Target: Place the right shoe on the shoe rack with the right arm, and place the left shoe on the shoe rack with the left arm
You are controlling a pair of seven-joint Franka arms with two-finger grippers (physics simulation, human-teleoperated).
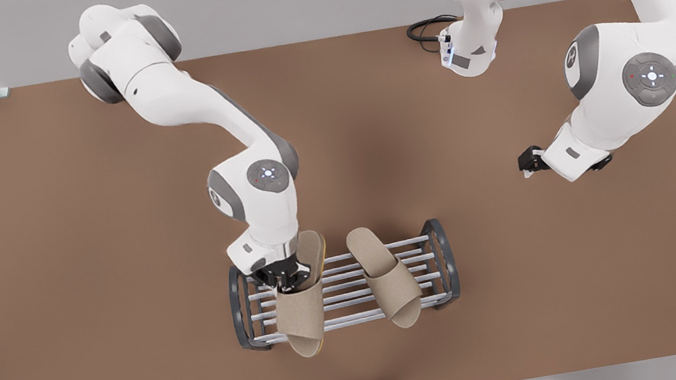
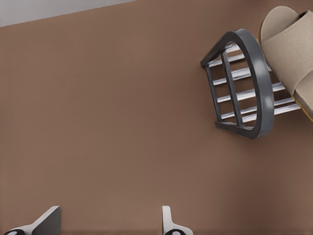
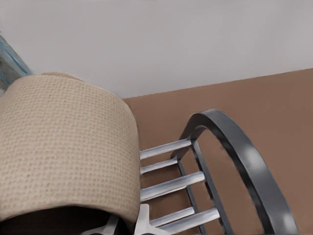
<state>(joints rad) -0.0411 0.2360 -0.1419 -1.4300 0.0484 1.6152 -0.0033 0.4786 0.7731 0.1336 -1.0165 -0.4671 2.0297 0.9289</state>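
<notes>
One slipper already lies across the shoe rack, done. Left gripper is parked over the tabletop, fingers spread, empty. Right gripper grasping second slipper over the rack; release left.

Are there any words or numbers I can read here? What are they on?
None can be read.
Small mark on the waiting arm's grey joint: too small to read.
Round button pads on both arms: tiny dots, no letters.
Shoe rack, resting slipper: no labels.
Right gripper holds the other slipper at the rack; left gripper waits, open.
</notes>
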